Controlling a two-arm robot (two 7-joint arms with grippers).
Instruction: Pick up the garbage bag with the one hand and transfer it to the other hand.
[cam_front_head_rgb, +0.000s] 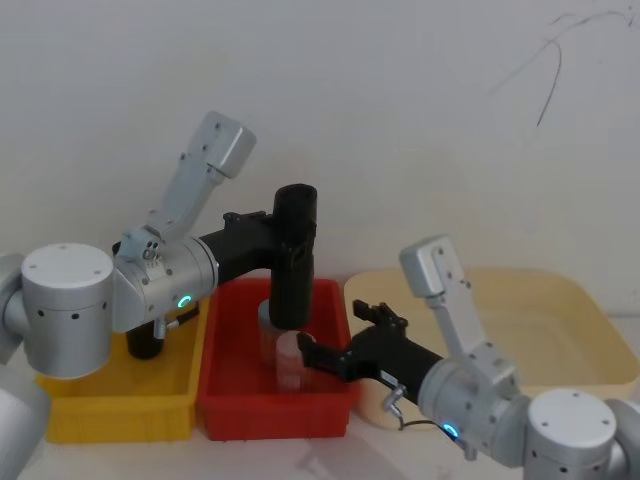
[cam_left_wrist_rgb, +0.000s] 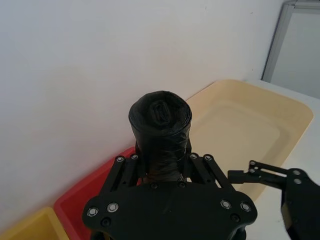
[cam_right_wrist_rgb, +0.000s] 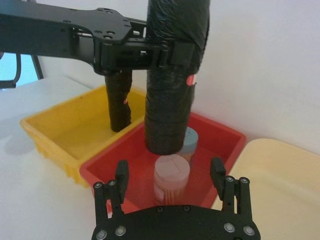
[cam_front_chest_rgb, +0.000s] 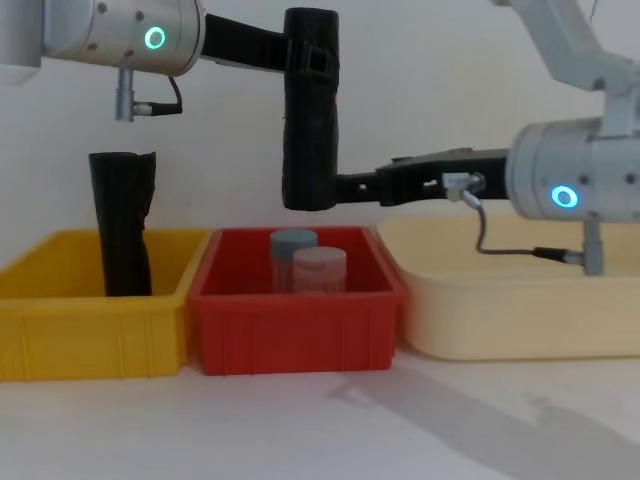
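Observation:
The garbage bag, a thick black roll, hangs upright above the red bin. My left gripper is shut on its upper part, just below the rounded top. From the right, my right gripper reaches the level of the roll's lower end. In the right wrist view its fingers stand wide open, with the roll's lower end just ahead of the gap between them. Whether they touch the bag I cannot tell.
Two lidded jars stand in the red bin under the roll. A slimmer black roll stands in the yellow bin to the left. A cream tray lies to the right. A white wall is close behind.

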